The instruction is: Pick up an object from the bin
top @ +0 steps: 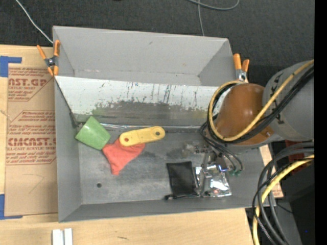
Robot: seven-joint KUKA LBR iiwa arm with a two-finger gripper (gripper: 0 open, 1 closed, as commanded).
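Item 1, nearest the camera: gripper (pixel 213 180), low in the bin's near right corner, close to the floor. How wide it stands cannot be told from this angle, and nothing can be seen in its grasp.

Item 2: black flat rectangle (pixel 181 178), matte and thin, lying flat on the floor just left of the gripper, touching or nearly touching it. Its long side runs front to back. By position the shiny clear-silver packet at the gripper's fingers is the likeliest pick, though no grip on it is visible.

Item 3: red soft triangular piece (pixel 120 157), mid-floor, well apart from the gripper.

Item 4: yellow flat elongated piece (pixel 142 136), rounded at the ends, its left end overlapping the red piece's upper edge.

Item 5: green block (pixel 93 133), tilted, at the left wall, just beside the red piece.

Item 6: grey bin (pixel 138 55), far wall scuffed.

Status: the arm is down in the bin, but nothing is lifted. Securing an object and raising it clear appear to remain.
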